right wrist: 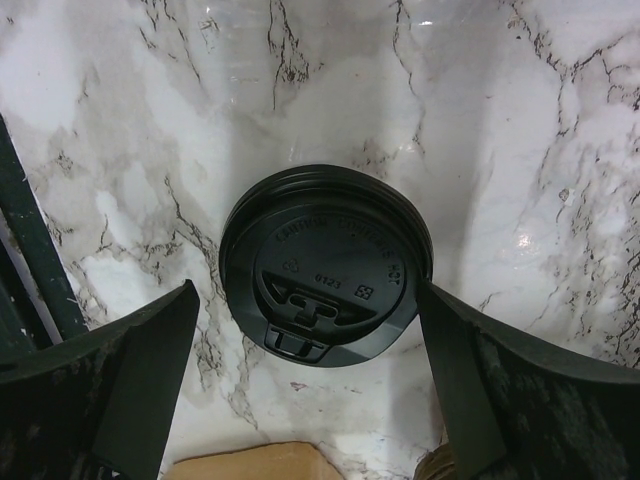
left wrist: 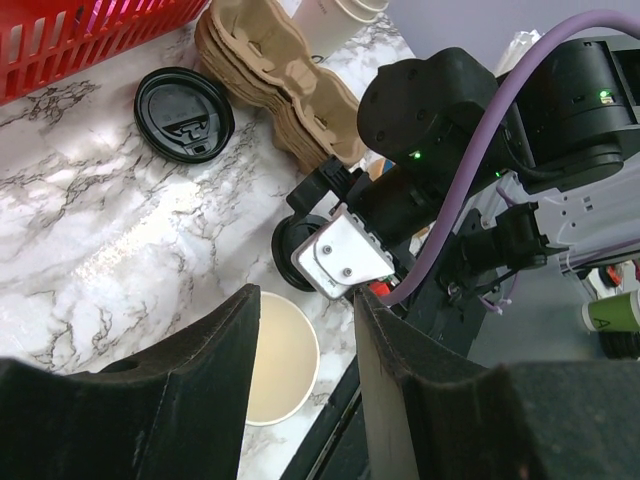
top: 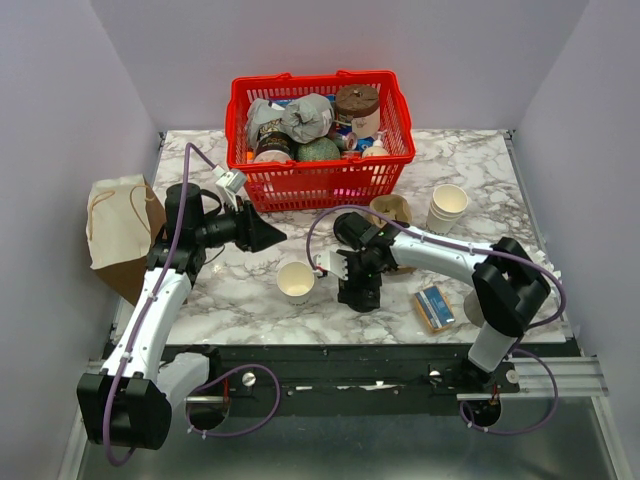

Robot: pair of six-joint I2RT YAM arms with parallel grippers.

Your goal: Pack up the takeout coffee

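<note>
The takeout coffee, as a lidded cup, is in none of the views. A lidless white paper cup (top: 296,281) stands upright near the table's front; it also shows in the left wrist view (left wrist: 285,355). My left gripper (top: 265,236) hovers up and to the left of it, open (left wrist: 305,300), with nothing between its fingers. My right gripper (top: 360,293) points down just right of the cup. It is open (right wrist: 308,300) and straddles a black lid (right wrist: 325,280) lying flat on the marble. Its right finger (right wrist: 450,340) is at the lid's edge.
A red basket (top: 320,180) full of items stands at the back. Brown pulp cup carriers (top: 392,210) and a stack of paper cups (top: 447,208) sit to the right. A second black lid (left wrist: 185,113) lies near the basket. A paper bag (top: 120,235) stands at the left edge, a blue pack (top: 435,307) front right.
</note>
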